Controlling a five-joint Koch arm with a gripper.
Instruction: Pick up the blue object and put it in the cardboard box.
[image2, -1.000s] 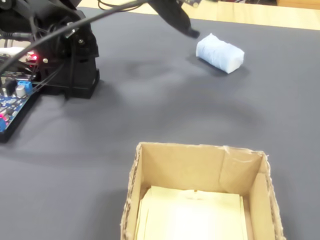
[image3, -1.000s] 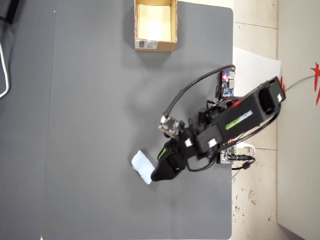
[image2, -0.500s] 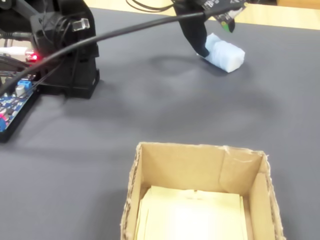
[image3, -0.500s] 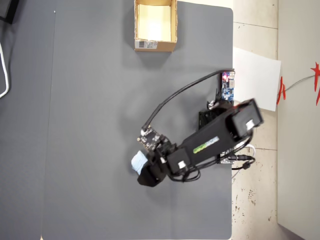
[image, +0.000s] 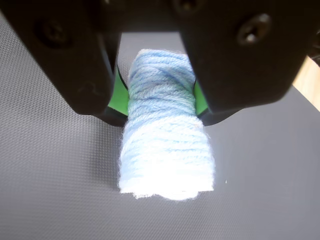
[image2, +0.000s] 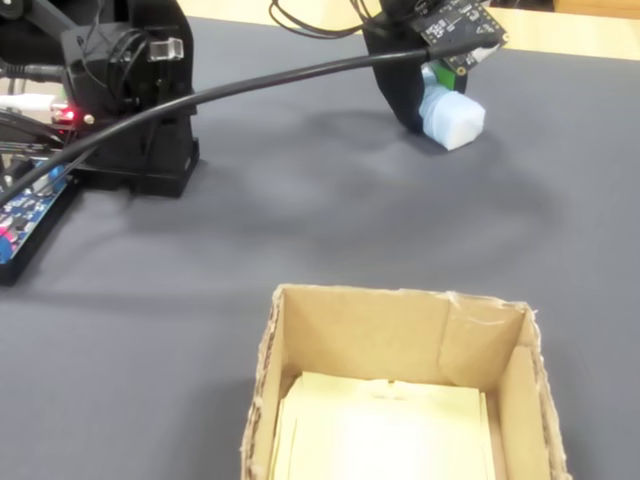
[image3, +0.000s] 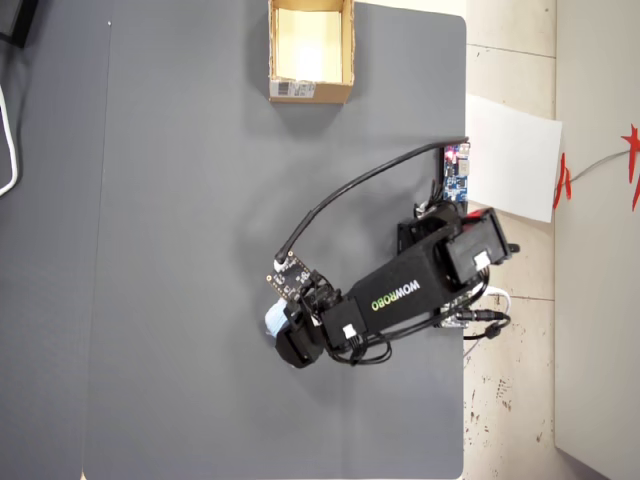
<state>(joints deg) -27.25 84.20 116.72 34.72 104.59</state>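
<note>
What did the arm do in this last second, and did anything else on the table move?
The gripper swung over and came down around the blue object, which now sits between its jaws, pressed by the green pads on both sides and resting on the gray mat. The cardboard box stayed where it was.

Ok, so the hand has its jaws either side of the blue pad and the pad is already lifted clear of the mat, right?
Not quite. The hand does have its jaws either side of the blue pad, but the pad is not lifted: the wrist view shows its near end resting on the grey mat, and the fixed view shows it down on the mat too.
</note>
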